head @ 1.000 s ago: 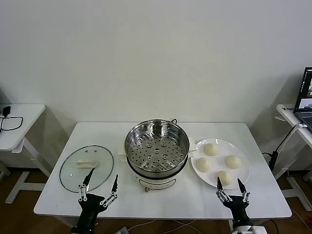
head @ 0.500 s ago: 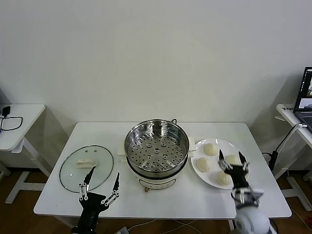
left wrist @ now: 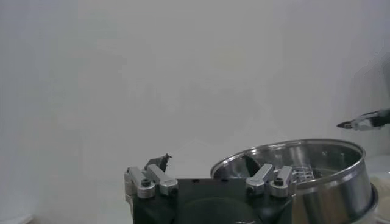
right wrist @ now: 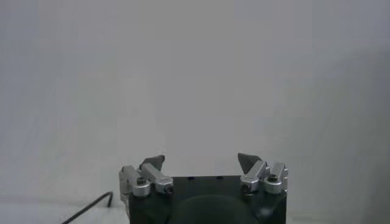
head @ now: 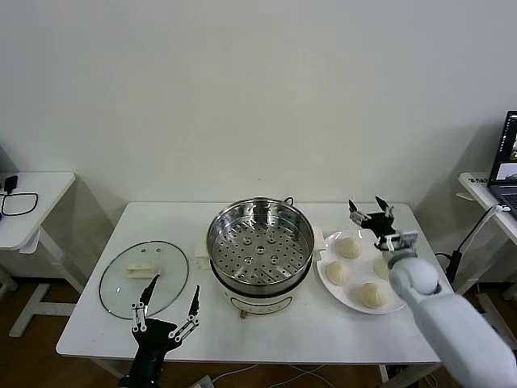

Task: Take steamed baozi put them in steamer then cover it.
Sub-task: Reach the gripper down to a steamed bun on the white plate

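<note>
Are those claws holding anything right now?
No. Both the left gripper and right gripper are open and empty; the baozi lie on the plate.

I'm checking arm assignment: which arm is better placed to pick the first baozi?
Right. The open right gripper is raised above the far edge of the plate holding the baozi; the left gripper hangs open near the glass lid.

Lab: bare wall, white tables (head: 97, 323), laptop (head: 507, 162)
</note>
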Available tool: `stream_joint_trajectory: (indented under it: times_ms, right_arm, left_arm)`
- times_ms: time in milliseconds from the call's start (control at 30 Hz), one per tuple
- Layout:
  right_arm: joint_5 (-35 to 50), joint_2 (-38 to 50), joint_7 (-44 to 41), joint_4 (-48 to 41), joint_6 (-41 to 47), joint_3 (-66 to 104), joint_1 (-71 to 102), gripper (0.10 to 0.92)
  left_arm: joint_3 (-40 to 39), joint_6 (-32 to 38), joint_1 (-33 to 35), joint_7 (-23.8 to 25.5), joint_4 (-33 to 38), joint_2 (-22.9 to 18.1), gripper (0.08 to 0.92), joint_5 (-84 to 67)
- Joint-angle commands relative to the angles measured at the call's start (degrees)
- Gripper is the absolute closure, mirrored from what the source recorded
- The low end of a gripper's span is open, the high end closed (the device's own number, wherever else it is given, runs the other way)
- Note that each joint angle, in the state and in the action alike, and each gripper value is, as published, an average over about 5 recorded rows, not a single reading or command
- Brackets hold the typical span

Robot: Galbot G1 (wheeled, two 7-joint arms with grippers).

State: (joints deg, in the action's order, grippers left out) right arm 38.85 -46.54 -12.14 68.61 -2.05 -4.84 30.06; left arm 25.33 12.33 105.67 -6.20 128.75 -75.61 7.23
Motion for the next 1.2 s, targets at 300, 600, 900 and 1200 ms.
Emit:
stream_joint_trajectory:
  times_ms: [300,600,900,1200]
  right_arm:
    - [-29.8,-1.0,-63.3,-28.5,-2.5,-25.4,-35.3,0.203]
    - [-45.4,-8.3,-72.6,-31.7,-4.4,-30.2,-40.2,0.203]
    - [-54.0,-13.9,-67.2,-35.9,-6.9,-32.6,-39.7,0.203]
    - [-57.1,-17.6,-60.1,-41.6,-8.8,-30.9,-37.5,0.203]
  left_arm:
    - [-0.4,-0.5,0.0,-0.1,0.3,-0.3,0.177,0.0]
    - [0.1,-0.9,0.0,-0.2,0.3,-0.4,0.177,0.0]
    - [-0.3,-1.0,-0.2,-0.3,0.1,-0.6,0.177,-0.1]
    - [-0.1,-0.7,-0.1,-0.4,-0.3,-0.6,0.177,-0.1]
